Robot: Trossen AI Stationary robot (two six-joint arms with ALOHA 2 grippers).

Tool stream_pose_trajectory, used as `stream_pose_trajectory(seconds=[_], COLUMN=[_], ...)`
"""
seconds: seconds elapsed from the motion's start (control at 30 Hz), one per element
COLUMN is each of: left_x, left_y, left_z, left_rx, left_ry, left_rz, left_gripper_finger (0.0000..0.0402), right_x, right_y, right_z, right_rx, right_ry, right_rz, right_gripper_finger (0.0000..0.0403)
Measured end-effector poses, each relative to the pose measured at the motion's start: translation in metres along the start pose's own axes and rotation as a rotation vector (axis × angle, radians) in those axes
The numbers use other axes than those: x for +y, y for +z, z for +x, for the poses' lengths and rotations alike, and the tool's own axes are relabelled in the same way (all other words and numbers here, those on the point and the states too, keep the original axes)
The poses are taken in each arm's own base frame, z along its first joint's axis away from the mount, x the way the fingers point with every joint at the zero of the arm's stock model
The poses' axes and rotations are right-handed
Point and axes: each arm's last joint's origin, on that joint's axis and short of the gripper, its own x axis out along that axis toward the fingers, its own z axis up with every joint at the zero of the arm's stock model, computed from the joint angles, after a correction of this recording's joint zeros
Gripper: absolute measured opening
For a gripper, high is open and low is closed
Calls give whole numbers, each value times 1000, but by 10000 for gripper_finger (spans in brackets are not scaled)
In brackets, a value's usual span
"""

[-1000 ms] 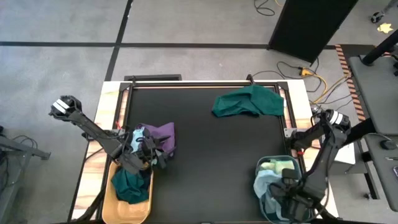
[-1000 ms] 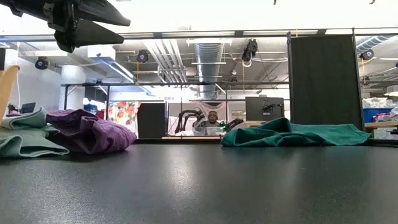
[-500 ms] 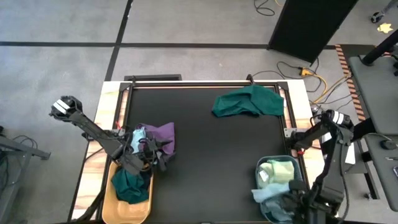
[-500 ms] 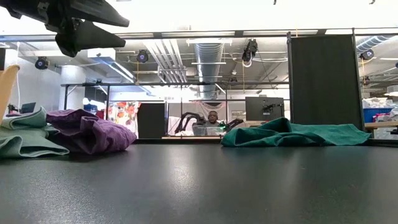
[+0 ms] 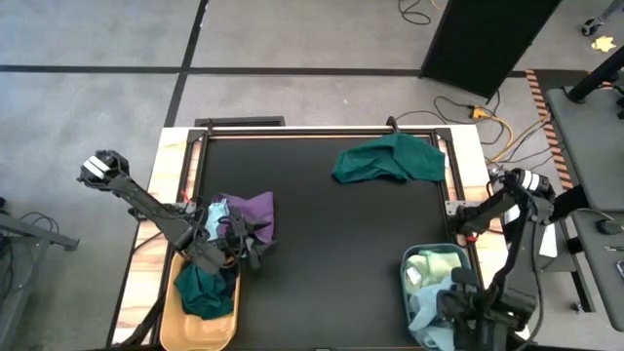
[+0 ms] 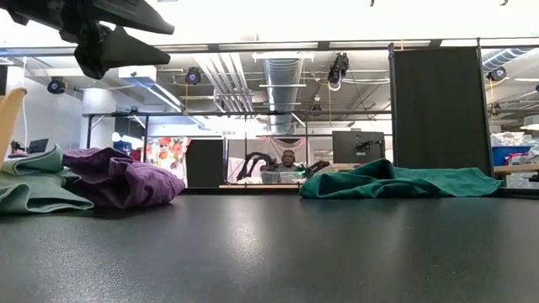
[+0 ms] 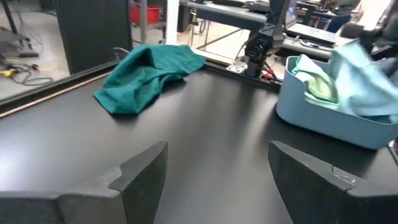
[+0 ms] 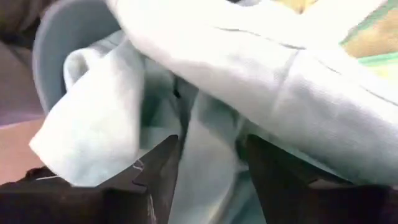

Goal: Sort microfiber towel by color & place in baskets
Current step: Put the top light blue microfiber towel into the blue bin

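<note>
Right wrist view has the right gripper (image 8: pixel 208 171) pressed into a light blue towel (image 8: pixel 261 81), its two dark fingers (image 8: pixel 158 168) narrowly apart with a fold of the soft, finely napped cloth between them; whether they pinch it I cannot tell. That towel lies crumpled in the grey-blue basket (image 5: pixel 410 263), a rounded rectangular plastic tub at the table's (image 5: pixel 331 244) near right corner, its long axis running from the near edge to the far edge. A pale yellow-green towel (image 5: pixel 436 265) fills the basket's far end, and the blue one droops over the near end.

The left gripper (image 5: pixel 226 244) hangs above the table's left side, its fingers (image 7: pixel 140 171) spread wide and holding nothing. Under and beside it lies a small heap: a purple towel (image 5: pixel 252 207), plush and bunched into rounded folds, touching a paler blue-green cloth (image 5: pixel 216 208). Just nearer sits the orange-yellow basket (image 5: pixel 171 317), the same tub shape, long axis also near to far, with a dark green towel (image 5: pixel 203 292) rumpled inside.

Well apart, near the far edge right of centre, a second dark green towel (image 5: pixel 388 159) lies loosely spread, its long axis running left to right along that edge, with soft ridges and a dangling corner. The table top is matt black and smooth.
</note>
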Motion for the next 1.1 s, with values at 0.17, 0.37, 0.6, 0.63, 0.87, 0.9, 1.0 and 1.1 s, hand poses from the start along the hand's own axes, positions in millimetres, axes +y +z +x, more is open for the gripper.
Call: stream_pose_trajectory(seconds=[0.17, 0.37, 0.6, 0.63, 0.87, 0.9, 1.0, 1.1], left_x=[-1, -1, -2, -2, -4, -5, -10, -14], left_y=[0, 1, 2, 2, 1, 0, -3, -5], left_z=[0, 0, 0, 0, 2, 4, 7, 12], left_rx=[3, -3, -8, -8, -30, -37, -55, -76], left_ry=[-11, -15, -17, -17, 3, -1, -11, -14], left_rz=[-24, -36, -47, -48, -61, -70, -63, -39], left_gripper_finger=[263, 263, 263, 263, 263, 263, 263, 263], right_x=[5, -11, -33, -34, -48, -50, -58, -70], right_y=[-1, -8, -7, -6, -1, -1, -3, -5], right_z=[23, 50, 24, 16, -20, -21, -19, -8], right_rx=[1, 104, 133, 110, -156, -148, -133, -136], right_ry=[223, 318, 390, 423, 506, 505, 431, 230], right_rz=[-59, -92, -8, -13, -55, -39, -2, 62], right_gripper_finger=[188, 145, 20, 17, 21, 23, 30, 41])
